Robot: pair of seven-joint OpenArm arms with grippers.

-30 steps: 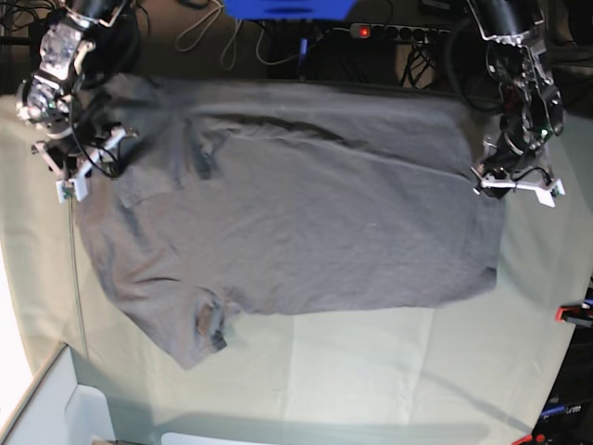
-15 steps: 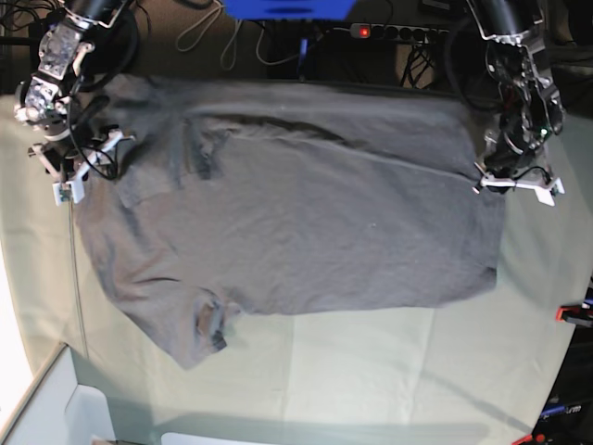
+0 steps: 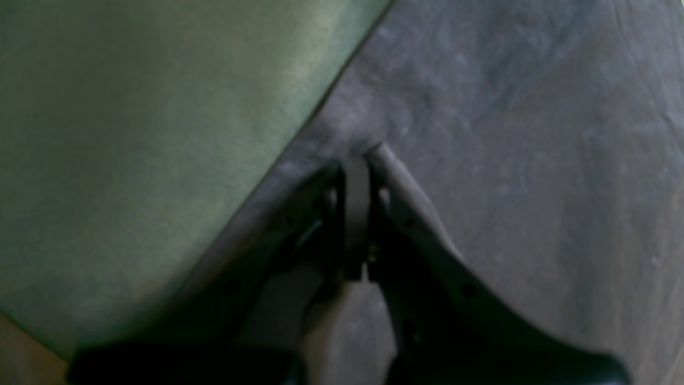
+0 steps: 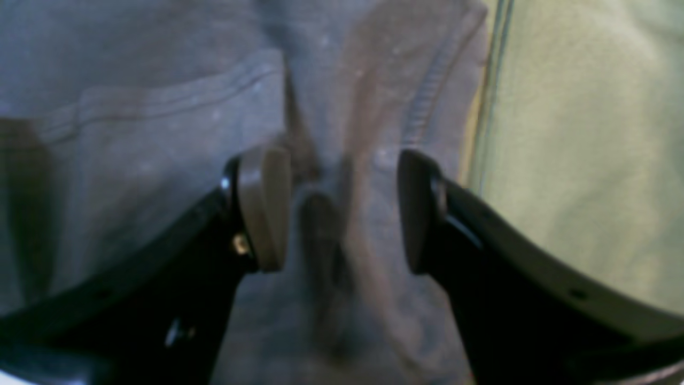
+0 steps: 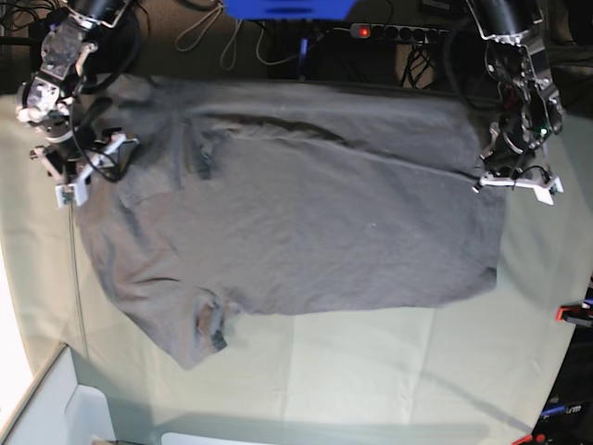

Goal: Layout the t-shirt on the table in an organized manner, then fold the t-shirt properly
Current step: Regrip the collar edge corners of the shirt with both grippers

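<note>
The base camera looks straight down on my whole counter (image 5: 371, 371) from high above. Each wrist camera peers past my fingers (image 4: 264, 208), very close to the t-shirt (image 5: 306, 213), which all three views share.

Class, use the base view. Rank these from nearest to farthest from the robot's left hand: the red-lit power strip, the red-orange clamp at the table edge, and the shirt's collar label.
1. Power strip: behind the table, just beyond the left hand.
2. Red-orange clamp: at the table edge, nearer the camera on the same side.
3. Collar label: far across the t-shirt, toward the other arm.
</note>
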